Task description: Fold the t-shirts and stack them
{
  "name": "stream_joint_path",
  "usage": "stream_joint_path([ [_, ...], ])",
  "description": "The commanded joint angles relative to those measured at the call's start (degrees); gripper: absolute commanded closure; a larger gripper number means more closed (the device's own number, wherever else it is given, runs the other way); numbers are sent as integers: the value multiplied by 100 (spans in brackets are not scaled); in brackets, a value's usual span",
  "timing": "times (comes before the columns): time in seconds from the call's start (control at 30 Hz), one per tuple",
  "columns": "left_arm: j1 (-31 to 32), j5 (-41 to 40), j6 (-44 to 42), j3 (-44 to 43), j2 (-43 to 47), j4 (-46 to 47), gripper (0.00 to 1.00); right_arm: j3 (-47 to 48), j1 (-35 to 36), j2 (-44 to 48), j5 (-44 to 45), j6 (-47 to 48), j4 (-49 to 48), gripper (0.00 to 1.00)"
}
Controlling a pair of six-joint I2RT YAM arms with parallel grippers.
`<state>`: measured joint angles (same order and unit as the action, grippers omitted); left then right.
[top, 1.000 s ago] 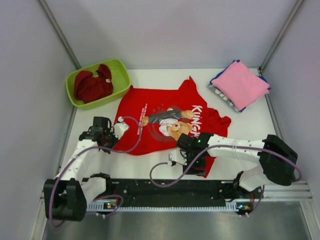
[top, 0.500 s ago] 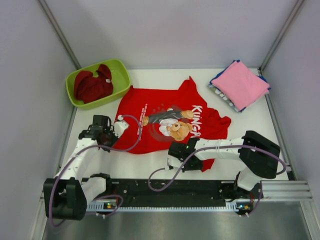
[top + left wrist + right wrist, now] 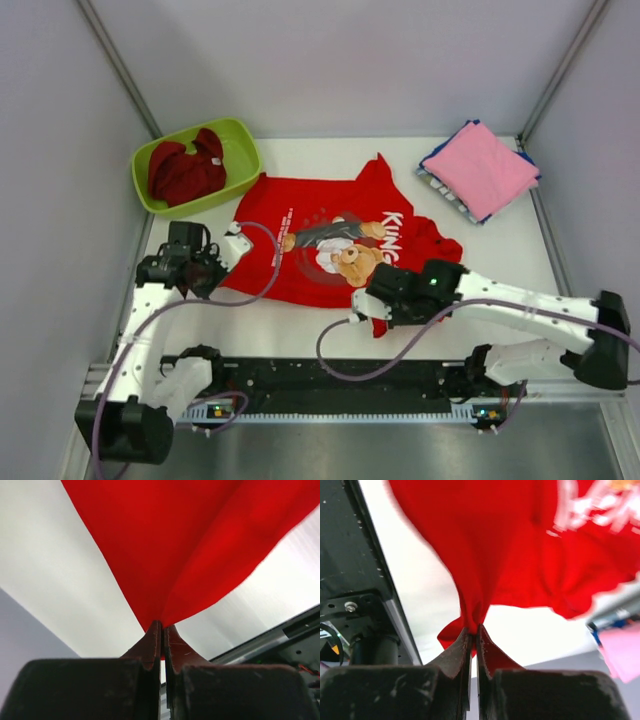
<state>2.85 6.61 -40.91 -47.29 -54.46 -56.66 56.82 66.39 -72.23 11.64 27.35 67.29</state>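
Worktop (image 3: 505, 255): bare at near edge and right side. Red t-shirt (image 3: 320, 215): spread, bear print up; left fingers (image 3: 149, 649) and right fingers (image 3: 459, 654) both clamped on its near edge.

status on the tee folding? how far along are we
Done: a folded stack at the far right, pink tee on top. In hand: the bright red tee lies spread on the table, unfolded; left gripper and right gripper are each shut on its near edge. Left: fold and stack it, then the dark red tee crumpled in the green tub.
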Motion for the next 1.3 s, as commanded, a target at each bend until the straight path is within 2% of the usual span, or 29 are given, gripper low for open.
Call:
stream_joint_path([
  [0.0, 22, 323, -111, -894, 610, -1187, 100, 1057, 58, 972, 1014, -379, 1733, 100],
  [0.13, 22, 481, -189, -2185, 1059, -1978, 100, 1954, 58, 1439, 1586, -511, 2515, 100],
  [0.17, 22, 525, -233, -2467, 1173, -2163, 100, 2043, 58, 1518, 1848, -547, 2561, 100],
  [0.23, 22, 674, -382, -2960, 1367, -2541, 100, 2210, 58, 1676, 1799, -381, 2544, 100],
  [0.37, 22, 771, -480, -3068, 1578, -2806, 100, 2010, 23, 1651, 1964, 14, 2396, 100],
  [0.43, 22, 737, -393, -2901, 1535, -2579, 100, 1799, -317, 1624, 2106, 610, 1590, 100],
  [0.5, 22, 631, -208, -2664, 1343, -2062, 100, 1684, -1211, 1607, 1687, 1348, 99, 100],
  [0.6, 31, 359, 91, -2505, 624, -903, 100, 1315, -2802, 1309, 1097, 1887, -2870, 100],
  [0.67, 31, 44, 310, -2749, -96, -51, 100, 1611, -3507, 626, 850, 1914, -4445, 100],
  [0.73, 31, -456, 573, -3493, -923, 802, 100, 2784, -3939, -331, 804, 1686, -4986, 100],
  [0.83, 31, -1537, 934, -5207, -1864, 1744, 100, 5121, -4125, -1790, 1558, 2122, -5094, 100],
  [0.9, 31, -1707, 927, -5859, -2051, 2193, 100, 6826, -4213, -2451, 1989, 2580, -5129, 100],
  [0.97, 31, -1585, 769, -6037, -1964, 2536, 100, 7937, -4397, -2779, 2027, 2897, -5216, 100],
  [1.03, 31, -1636, 637, -6178, -1928, 2433, 100, 7802, -4660, -2316, 1642, 3117, -5541, 100],
  [1.1, 31, -1567, 444, -5969, -1771, 2283, 100, 7425, -4688, -1833, 1342, 3494, -5595, 100],
  [1.27, 40, -1286, 110, -5423, -1305, 1651, 100, 5835, -4688, -515, 955, 4514, -5009, 100],
])
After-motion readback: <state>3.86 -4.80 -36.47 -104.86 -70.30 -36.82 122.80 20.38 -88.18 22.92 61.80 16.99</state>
